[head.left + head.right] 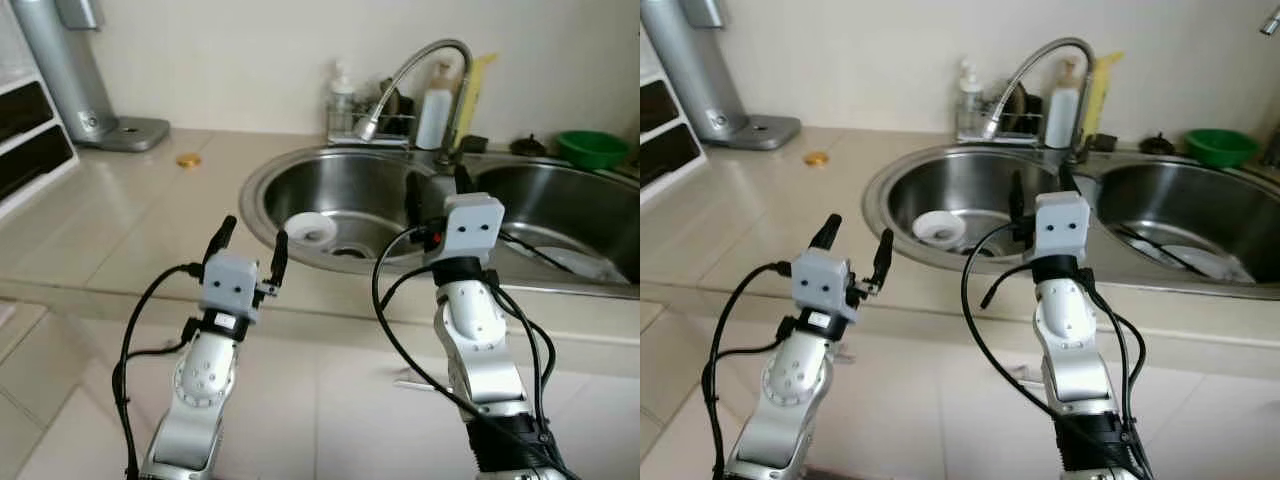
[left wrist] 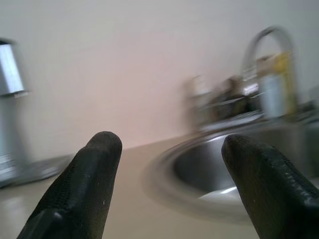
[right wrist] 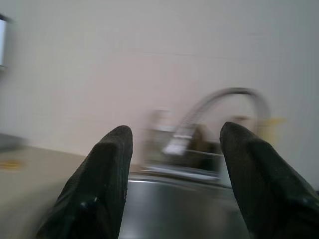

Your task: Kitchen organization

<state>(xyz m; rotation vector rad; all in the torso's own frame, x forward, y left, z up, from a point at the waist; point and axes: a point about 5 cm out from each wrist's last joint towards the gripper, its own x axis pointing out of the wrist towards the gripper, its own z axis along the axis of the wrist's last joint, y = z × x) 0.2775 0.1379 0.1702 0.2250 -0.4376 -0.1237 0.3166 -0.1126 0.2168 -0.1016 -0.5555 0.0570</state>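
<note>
**Robot Stands at the Sink, Hands Empty**

While the robot stands in front of the smooth beige tabletop [image 1: 120, 220], both its hands are up and holding nothing. The left hand [image 1: 250, 245] hangs over the front edge of the tabletop with its two black fingers spread wide. The right hand [image 1: 435, 190] is raised over the near rim of the shiny round steel sink [image 1: 300, 180], fingers wide apart too.

The tidying looks like it has hardly begun. A small round white bowl [image 1: 311, 231] sits down in the left sink near the drain. A little flat gold lid [image 1: 188, 159] lies alone on the tabletop, well apart from both hands. A green plastic bowl [image 1: 592, 148] sits behind the right sink [image 1: 560, 210], and white bottles [image 1: 434, 115] stand by the curved silver tap [image 1: 420, 60].
</note>
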